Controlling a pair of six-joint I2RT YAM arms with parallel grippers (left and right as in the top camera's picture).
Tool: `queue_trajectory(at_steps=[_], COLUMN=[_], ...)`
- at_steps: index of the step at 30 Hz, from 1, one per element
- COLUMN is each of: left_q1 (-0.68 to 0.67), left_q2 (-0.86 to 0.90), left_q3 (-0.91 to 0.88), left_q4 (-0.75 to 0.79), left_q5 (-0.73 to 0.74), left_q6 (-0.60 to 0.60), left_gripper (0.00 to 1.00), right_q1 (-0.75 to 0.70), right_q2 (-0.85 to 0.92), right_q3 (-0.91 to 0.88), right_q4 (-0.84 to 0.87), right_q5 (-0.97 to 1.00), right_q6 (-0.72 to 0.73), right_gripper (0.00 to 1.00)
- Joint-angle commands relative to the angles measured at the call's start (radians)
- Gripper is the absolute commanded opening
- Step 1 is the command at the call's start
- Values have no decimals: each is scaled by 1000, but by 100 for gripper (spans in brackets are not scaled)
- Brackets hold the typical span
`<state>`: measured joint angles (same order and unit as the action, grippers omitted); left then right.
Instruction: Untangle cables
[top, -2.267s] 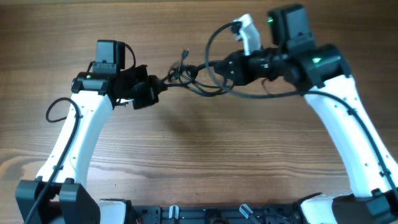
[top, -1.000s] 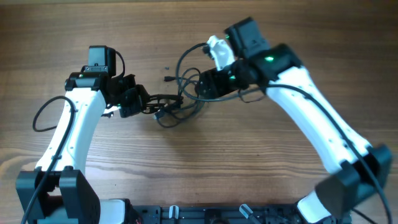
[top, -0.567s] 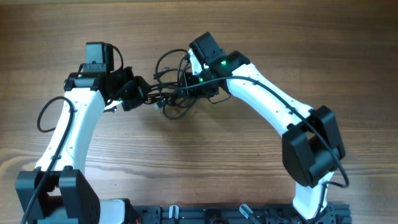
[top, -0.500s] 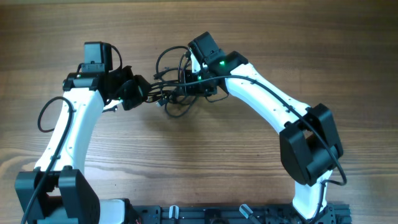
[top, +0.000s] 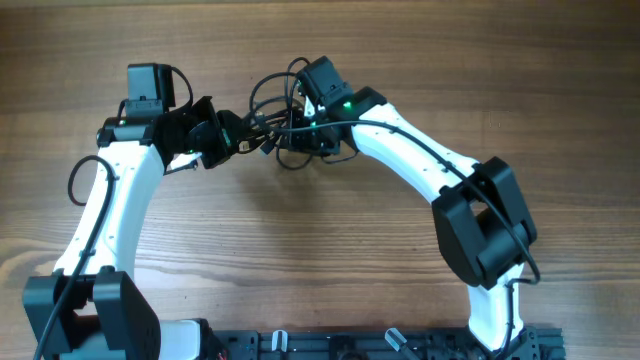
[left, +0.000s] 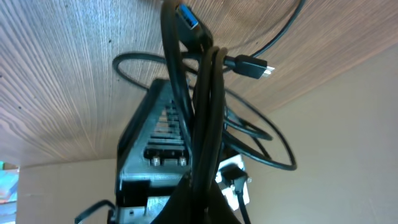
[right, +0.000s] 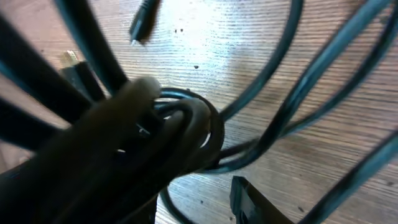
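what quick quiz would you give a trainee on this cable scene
1. True or false: the cables lie spread out in separate straight lines on the table.
2. In the left wrist view, the plug at the top of the bundle has an insert coloured: A red, B blue, C yellow.
3. How many grippers are at the tangle in the overhead view?

Key
1. False: they form one looped bunch.
2. B.
3. Two: the left gripper and the right gripper, one on each side of the bunch.
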<state>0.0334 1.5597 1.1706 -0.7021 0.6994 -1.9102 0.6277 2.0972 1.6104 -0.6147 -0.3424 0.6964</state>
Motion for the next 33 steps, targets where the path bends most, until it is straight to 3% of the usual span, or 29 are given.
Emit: queue_trajectory(at_steps=[1,6,13,16,21,22,24,26,30,33], left_q1=[5,37,110,106,95,95,94,89,45,9], left_q2=[0,0,0,0,0,0,0,0,0,0], left_q3=[-5,-5,-5,-5,-5,-5,-5,-5,-5,-5], left_q4=[19,60,59,53,-126,-137,-137,-141,-155,-151], left_q5=[75,132,168,106,-113,-122,-116,-106,-107,-109], left_q6=[-10,-10,-3,94,179,179,179,202,525,735], left_gripper=[4,4,4,4,4,4,4,4,4,4], right_q1=[13,6,-115,-172,-273,-275,-254,-225,-170,-151], right_q2=[40,53,51,41,-62,-81,-95,-94,-95,-95], right_q3=[17,17,17,18,18,18,18,18,18,18], right_q4=[-14,-43,-146,-166,-231,-223,-196,-182,-127,-122], right_q5=[65,138,149,68,3,-55,-210,-267,-322,-349], right_q6=[13,10,-78,-186,-349,-410,-514,-513,-513,-512], right_gripper=[39,38,27,24,21,22,34,42,60,62])
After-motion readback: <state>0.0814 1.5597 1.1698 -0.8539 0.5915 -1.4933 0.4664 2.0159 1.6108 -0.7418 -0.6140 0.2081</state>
